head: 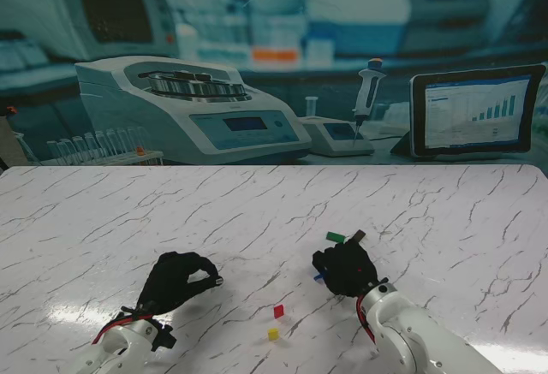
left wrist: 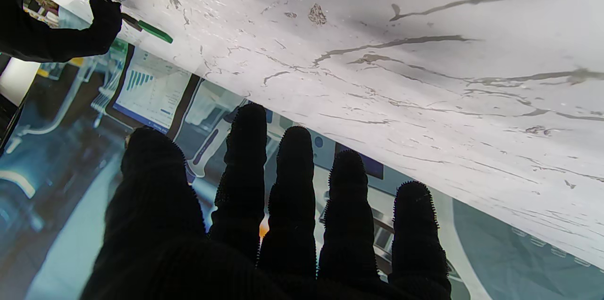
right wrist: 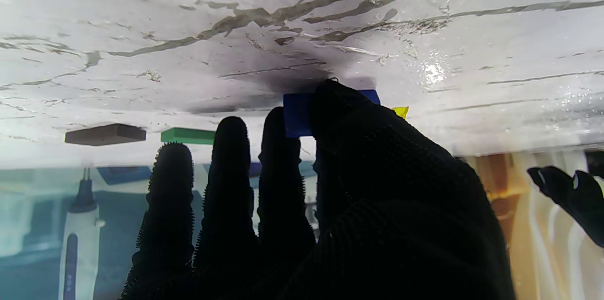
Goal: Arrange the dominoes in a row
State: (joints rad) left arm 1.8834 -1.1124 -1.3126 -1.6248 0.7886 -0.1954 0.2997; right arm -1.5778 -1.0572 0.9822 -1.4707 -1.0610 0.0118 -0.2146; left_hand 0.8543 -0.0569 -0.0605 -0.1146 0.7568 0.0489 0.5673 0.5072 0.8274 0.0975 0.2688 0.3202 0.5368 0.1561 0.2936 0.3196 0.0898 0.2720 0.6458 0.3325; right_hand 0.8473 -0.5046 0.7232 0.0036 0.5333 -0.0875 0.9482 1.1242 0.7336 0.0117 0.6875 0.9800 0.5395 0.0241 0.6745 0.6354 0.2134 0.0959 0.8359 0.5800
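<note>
On the white marble-veined table [head: 103, 220], the left hand [head: 175, 280] in its black knit glove hovers toward the near edge, fingers [left wrist: 292, 168] spread, grasping nothing. Right of it lie a small red domino [head: 278, 311] and a yellow domino [head: 273, 334]. The right hand [head: 345, 270] pinches a flat blue domino [right wrist: 297, 115]. Just beyond lie a green domino [head: 335, 237] and a dark domino [head: 358, 236].
</note>
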